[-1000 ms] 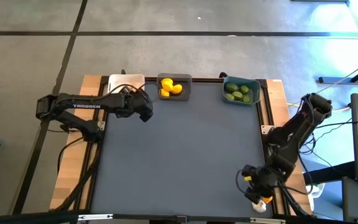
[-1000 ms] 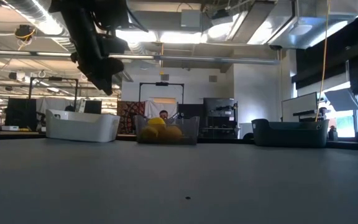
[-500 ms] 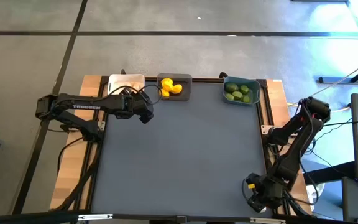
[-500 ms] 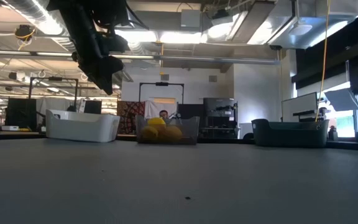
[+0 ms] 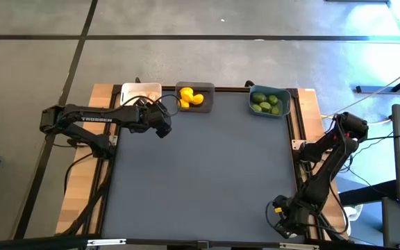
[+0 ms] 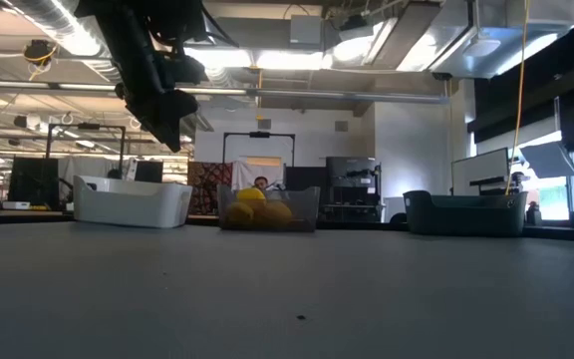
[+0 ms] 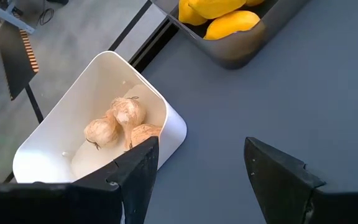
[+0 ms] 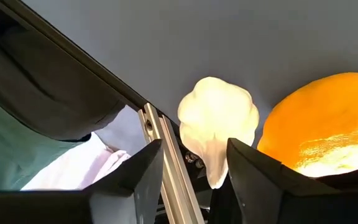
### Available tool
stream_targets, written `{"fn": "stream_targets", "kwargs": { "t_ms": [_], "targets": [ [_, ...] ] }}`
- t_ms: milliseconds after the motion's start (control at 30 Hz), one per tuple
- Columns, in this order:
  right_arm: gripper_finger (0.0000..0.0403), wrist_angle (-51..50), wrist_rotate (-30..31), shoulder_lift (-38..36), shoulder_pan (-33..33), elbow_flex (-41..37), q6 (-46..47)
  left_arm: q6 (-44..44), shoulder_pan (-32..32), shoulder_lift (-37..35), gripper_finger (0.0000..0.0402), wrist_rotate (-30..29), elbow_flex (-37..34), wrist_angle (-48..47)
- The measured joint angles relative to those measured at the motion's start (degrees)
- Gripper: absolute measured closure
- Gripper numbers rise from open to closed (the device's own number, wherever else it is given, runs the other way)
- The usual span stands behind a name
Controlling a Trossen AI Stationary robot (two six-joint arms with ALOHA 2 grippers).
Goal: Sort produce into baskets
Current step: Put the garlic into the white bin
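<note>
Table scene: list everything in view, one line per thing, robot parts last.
white basket: one, white, table's far left edge.
garlic bulbs: three visible, whitish-tan, in the white basket.
dark grey basket: one, far edge, middle.
lemons: several, yellow, in the dark grey basket.
teal basket: one, far right corner.
limes: several, green, in the teal basket.
loose garlic bulb: one, whitish, near right corner.
loose orange: one, orange-yellow, beside it.
left gripper: open, by the white basket.
right gripper: fingers above the loose garlic bulb.
</note>
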Motion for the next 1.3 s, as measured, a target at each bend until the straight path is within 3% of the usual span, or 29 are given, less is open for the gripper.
{"fn": "stream_targets", "kwargs": {
  "t_ms": [300,467,633,833,1300],
  "targets": [
    [0.0245,-0.43,1.06,0.13,-0.53,0.03,-0.39,-0.06,0.0,0.0,0.0169,0.02,0.0,-0.02],
    [0.0246,-1.9,0.38,0.22,-4.08,-0.14,-6.23,-0.08,0.0,0.0,0.0169,0.02,0.0,-0.02],
    [0.0246,-6.18,-4.77,0.22,-8.49,-0.13,-12.94,-0.02,0.01,0.0,0.0169,0.03,0.0,0.0],
    [0.0246,-4.25,-12.67,0.22,-8.78,-0.13,-11.08,-0.13,0.02,0.0,0.0169,0.04,0.0,-0.01],
    [0.0247,2.31,-14.93,5.82,-6.58,-0.07,-8.7,0.08,0.02,0.02,0.0169,0.06,0.0,0.0]
  ]
}}
